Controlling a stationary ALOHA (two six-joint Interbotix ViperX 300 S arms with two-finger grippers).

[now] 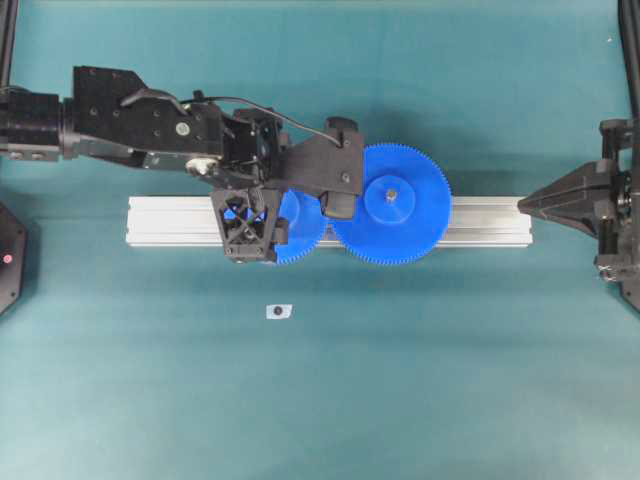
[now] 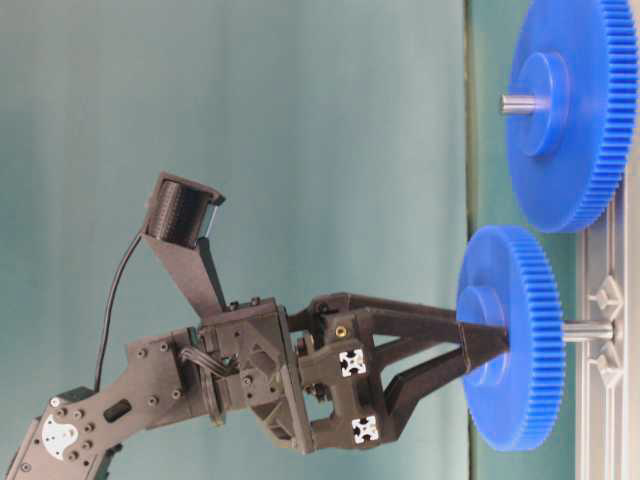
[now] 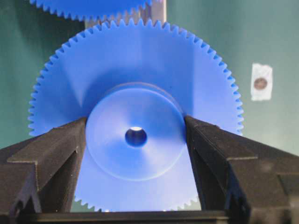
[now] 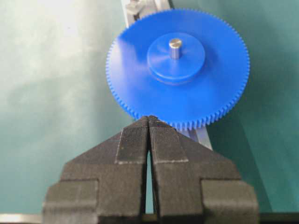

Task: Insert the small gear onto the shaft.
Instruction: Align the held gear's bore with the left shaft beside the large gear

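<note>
1. The left gripper (image 3: 136,135) has its two black fingers (image 3: 56,154) clamped on the raised hub of the small gear (image 3: 135,74), one at nine o'clock and one at three o'clock of the centre hole in the wrist view.
2. From the table-level view, that small gear (image 2: 520,335) is held flat-face toward the aluminium rail (image 2: 600,300), and a short stretch of the shaft (image 2: 588,331) shows between the gear and the rail. So the gear looks threaded on but not seated; I can't tell how deep the pin sits in the bore.
3. From overhead, the small gear (image 1: 300,225) lies mostly under the gripper, with the large gear (image 1: 392,205) at its three o'clock, rims touching or very nearly so.
4. The right gripper (image 4: 149,126) has its jaws pressed together on nothing, parked off the rail's end, at three o'clock in the overhead view.
5. A small white tag with a dark dot (image 1: 279,311) lies on the green mat (image 1: 450,400) at six o'clock of the gear.
6. What could go wrong, as I judge it: pushing down with the gear slightly tilted could jam the bore on the pin. The teeth may also land crest on crest against the large gear and stop the slide. Releasing too soon could leave it perched high.
</note>
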